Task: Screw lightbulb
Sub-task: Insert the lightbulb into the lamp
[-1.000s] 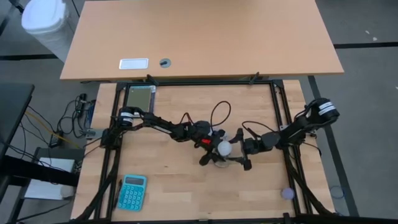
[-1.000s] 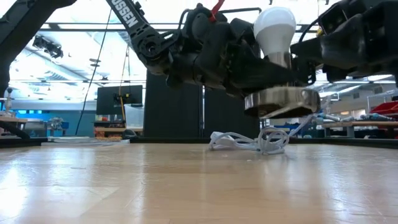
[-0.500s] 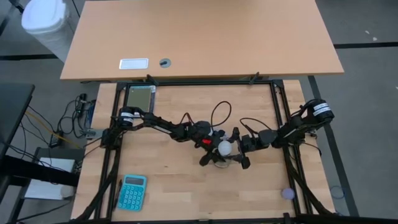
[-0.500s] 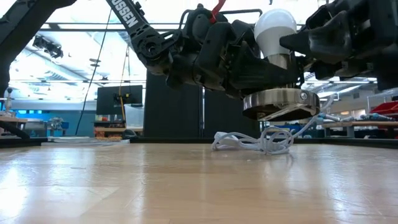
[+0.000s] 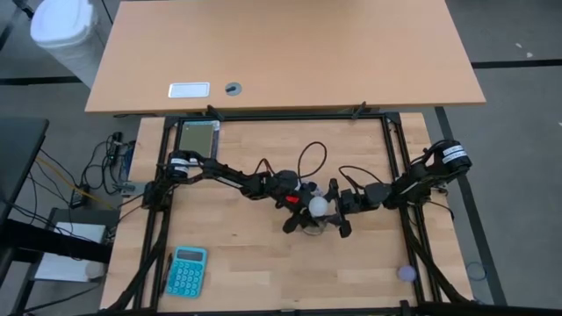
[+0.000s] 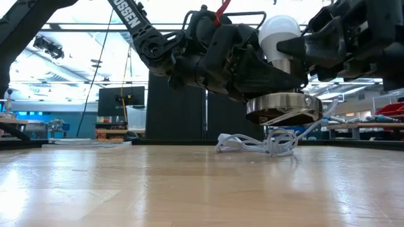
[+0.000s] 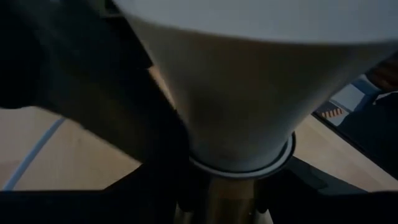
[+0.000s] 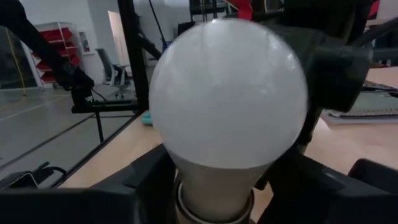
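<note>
**Right arm closes in on bulb held over the counter**

As the right gripper (image 5: pixel 336 214) drew up to the lightbulb (image 5: pixel 317 207), its fingers narrowed from a wide spread a second earlier to a close bracket around the white globe, though whether they had yet clamped on it could not be told. The bulb stood upright with its narrow base seated in the grey socket disc (image 6: pixel 283 108), which was carried clear of the counter (image 6: pixel 189 189) near its middle. The left gripper (image 5: pixel 299 198) showed no change over that second, its fingers clamped low around the socket neck beneath the bulb. The move suggested a fresh grip was being taken for another turn, with the screwing apparently under way rather than finished. The right arm reached in from the counter's right edge, forearm low and nearly level; the left arm stretched across from the left rail, wrist bent down over the socket. The white cord (image 6: pixel 265 142) trailed in loops on the counter below.
</note>
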